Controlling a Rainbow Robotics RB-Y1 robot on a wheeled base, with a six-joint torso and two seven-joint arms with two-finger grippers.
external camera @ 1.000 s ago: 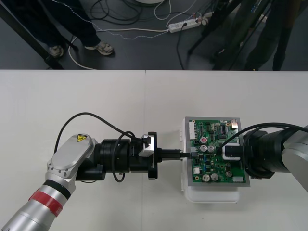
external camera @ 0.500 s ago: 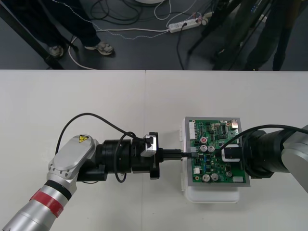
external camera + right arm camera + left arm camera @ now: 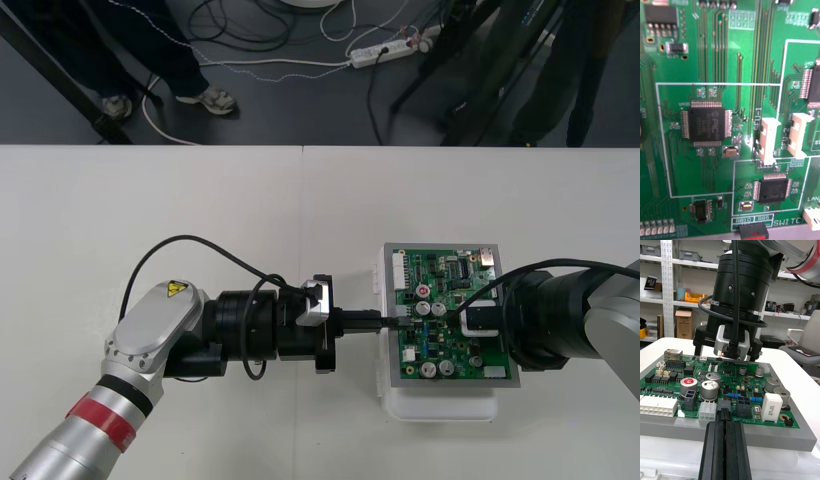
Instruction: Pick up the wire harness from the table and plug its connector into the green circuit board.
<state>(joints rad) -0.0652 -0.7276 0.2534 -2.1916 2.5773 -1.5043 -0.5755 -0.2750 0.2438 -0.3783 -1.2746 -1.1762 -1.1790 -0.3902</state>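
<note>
Now the left gripper [image 3: 388,321], entering from the frame's left, is closed on the plug [image 3: 723,413] at the left edge of the board [image 3: 450,275], right of centre on the surface [image 3: 200,200], while the right gripper [image 3: 470,320] hangs over the board's right side, its jaws open.

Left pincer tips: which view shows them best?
Left wrist view: left pincer, shut on the black plug, at the green circuit board edge, close up. Front view: small, from above. Right wrist view: board chips.

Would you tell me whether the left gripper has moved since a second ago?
Yes: the left gripper, shut on the harness plug, has edged slightly toward the green circuit board.
</note>
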